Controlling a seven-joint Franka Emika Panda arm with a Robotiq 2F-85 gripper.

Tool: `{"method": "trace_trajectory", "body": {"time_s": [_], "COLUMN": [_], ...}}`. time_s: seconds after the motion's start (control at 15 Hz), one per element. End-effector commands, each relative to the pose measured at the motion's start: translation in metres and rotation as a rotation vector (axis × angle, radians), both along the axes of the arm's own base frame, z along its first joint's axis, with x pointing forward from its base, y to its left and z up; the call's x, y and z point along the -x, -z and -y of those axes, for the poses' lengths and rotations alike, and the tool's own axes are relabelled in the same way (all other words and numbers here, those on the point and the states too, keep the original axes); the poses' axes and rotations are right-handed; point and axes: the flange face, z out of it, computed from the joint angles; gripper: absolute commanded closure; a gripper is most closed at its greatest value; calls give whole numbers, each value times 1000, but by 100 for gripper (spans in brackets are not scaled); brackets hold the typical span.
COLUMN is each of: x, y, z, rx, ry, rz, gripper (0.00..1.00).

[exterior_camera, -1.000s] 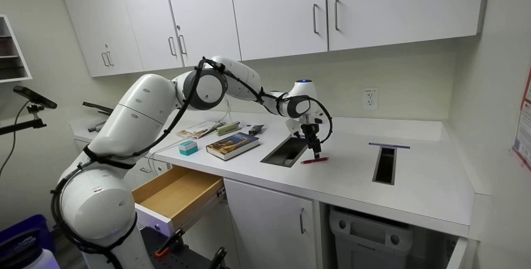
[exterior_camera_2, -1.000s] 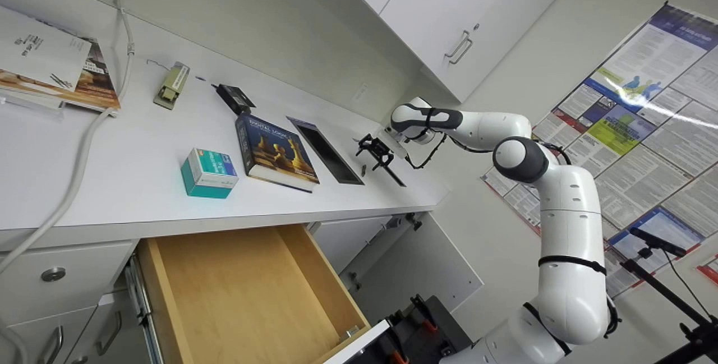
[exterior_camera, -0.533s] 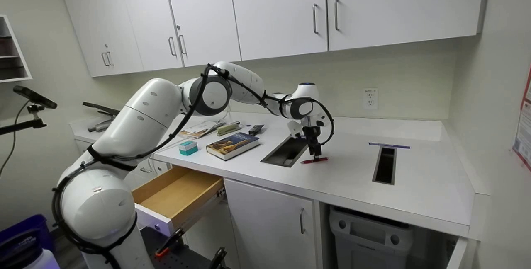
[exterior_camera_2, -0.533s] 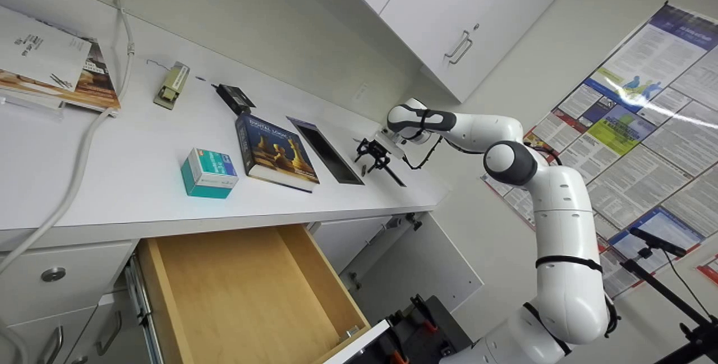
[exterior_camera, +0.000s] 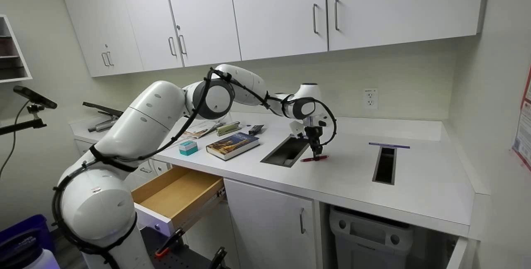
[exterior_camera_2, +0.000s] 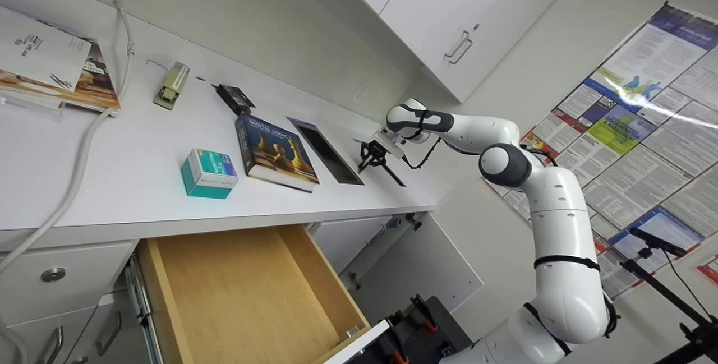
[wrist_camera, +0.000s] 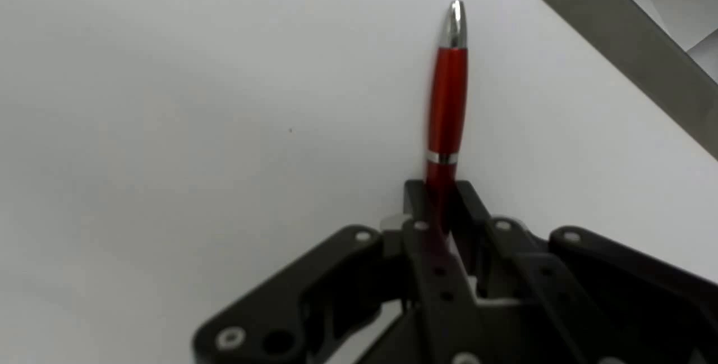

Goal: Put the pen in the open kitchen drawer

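Observation:
In the wrist view the red pen, with its silver tip and ring, runs up from between the fingers. My gripper has both fingertips pressed against its sides, and they cover its lower part. An exterior view has the pen lying flat at counter level, the gripper pointing down onto its middle. From the opposite angle the gripper hides most of the pen. The open kitchen drawer, with tan wooden inside and white front, sticks out below the counter; its bare bottom shows nothing in it.
Beside the gripper is a rectangular counter cutout; a narrower cutout lies farther along, with a blue strip at its end. A thick book, a teal box and a green stapler sit on the counter.
The gripper has come down a little and its fingers have closed from wide apart onto the pen. The pen has hardly shifted. The drawer and the other objects stay where they were.

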Motion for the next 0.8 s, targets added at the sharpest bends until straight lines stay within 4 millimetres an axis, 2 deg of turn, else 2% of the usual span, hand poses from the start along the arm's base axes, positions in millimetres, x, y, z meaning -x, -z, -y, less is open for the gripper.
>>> {"method": "trace_trajectory", "body": {"time_s": [0.0, 0.13, 0.4, 0.6, 0.73], "x": [-6, -6, 1, 6, 9], "y": [-2, -14, -54, -81, -93], "z": [2, -4, -36, -72, -104], "rx": [-3, 9, 4, 24, 31], "ry": [26, 8, -144, -322, -430], "rz": [-23, -7, 3, -34, -68], "gripper": [97, 96, 96, 96, 96]}}
